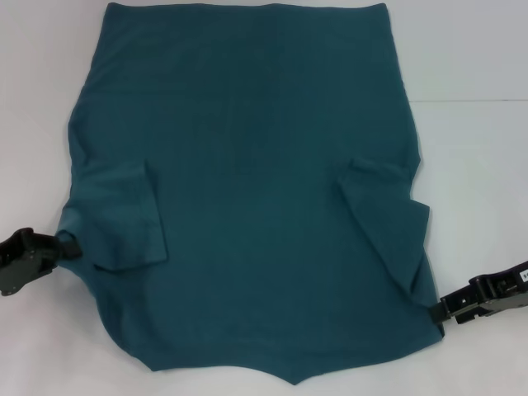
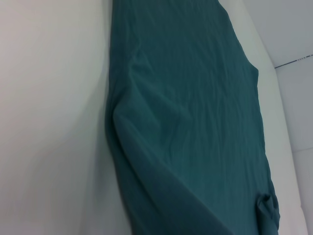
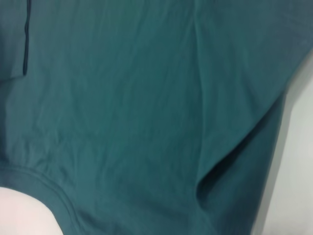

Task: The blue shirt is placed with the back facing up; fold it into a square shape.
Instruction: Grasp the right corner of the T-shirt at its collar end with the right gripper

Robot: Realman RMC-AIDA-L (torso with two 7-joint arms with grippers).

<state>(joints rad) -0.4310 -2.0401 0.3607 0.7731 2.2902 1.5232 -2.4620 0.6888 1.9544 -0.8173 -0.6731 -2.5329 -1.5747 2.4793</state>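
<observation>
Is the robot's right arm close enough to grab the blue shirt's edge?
Probably yes. The right gripper sits at the blue shirt's near right edge, beside the folded-in sleeve, and nothing lies between them. The left gripper is likewise at the opposite edge.

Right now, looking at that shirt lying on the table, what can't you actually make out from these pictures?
- Blue shirt: its front lies face-down on the table in the head view; any print is hidden.
- Both wrist views: only cloth, no claw.
</observation>
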